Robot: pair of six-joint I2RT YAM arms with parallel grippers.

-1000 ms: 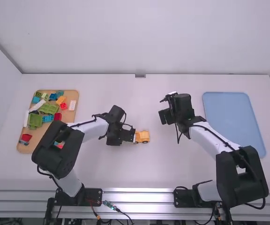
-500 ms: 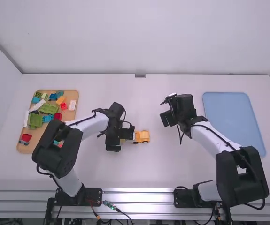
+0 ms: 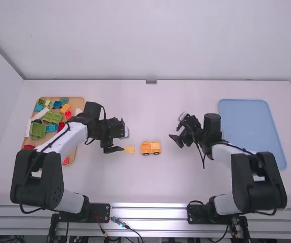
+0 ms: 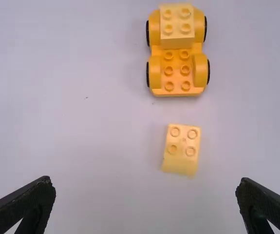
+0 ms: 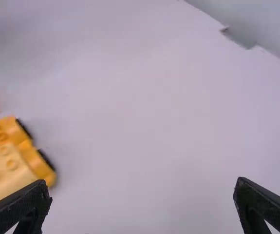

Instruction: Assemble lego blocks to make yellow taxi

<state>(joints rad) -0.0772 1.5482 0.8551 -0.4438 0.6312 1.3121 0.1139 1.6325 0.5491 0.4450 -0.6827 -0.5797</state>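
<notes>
Free table [image 3: 150,111] lies beyond the car [image 3: 151,148]; right pincer [image 3: 175,140] blocks towards blue tray [image 3: 251,131].

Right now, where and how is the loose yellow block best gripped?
Likely by the loose block's straight long sides, at the studded part, left end effector from above: it sits studs up, these sides roughly face the open fingers, and one end slopes.

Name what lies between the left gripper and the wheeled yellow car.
One loose pale-yellow block lies between the left gripper and the car; the left wrist view shows it.
</notes>
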